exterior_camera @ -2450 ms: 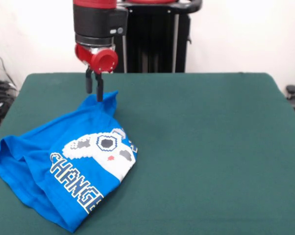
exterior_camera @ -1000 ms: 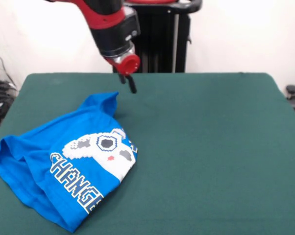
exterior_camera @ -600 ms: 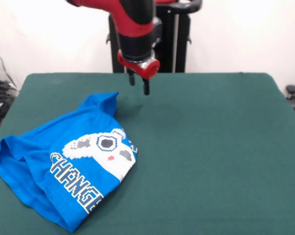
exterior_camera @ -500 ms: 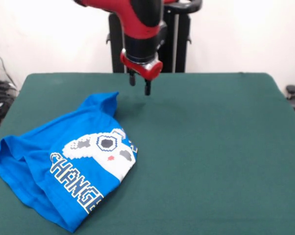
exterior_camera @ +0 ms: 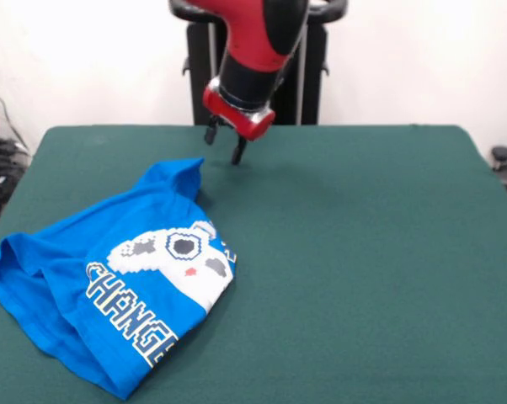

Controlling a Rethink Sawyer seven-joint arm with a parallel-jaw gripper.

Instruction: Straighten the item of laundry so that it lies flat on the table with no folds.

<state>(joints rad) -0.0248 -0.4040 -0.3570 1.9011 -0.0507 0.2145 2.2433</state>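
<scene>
— Blue cotton, bunched up: that was the T-shirt (exterior_camera: 110, 278), lying on the left part of the table (exterior_camera: 363, 278) toward the near edge. How much of it could you read?

— Not all. The white pixel graphic (exterior_camera: 176, 252) showed on top, but the block lettering (exterior_camera: 129, 313) ran off under a fold, so only part of the word could be made out. The lower hem side came close to the picture's bottom edge, and the left end sat just by the picture's left edge. Layers were doubled over along the left, so what lay beneath was hidden.

— Which way did it run?

— Its long axis went diagonally, from a raised point at the upper right, near the table's far edge, down to the lower left. The lettering slanted along the near right edge, dropping toward the bottom.

— And the hand?

— The hand (exterior_camera: 224, 145) hung from the red arm (exterior_camera: 258, 42) above the far part of the table, up and to the right of the shirt's raised point, apart from the cloth. Its two dark fingers (exterior_camera: 237, 151) stood spread with a gap between them, holding nothing. The tips were clear of the green felt.

— Behind it?

— A black pedestal (exterior_camera: 312, 76) against a pale wall (exterior_camera: 422, 59).
</scene>
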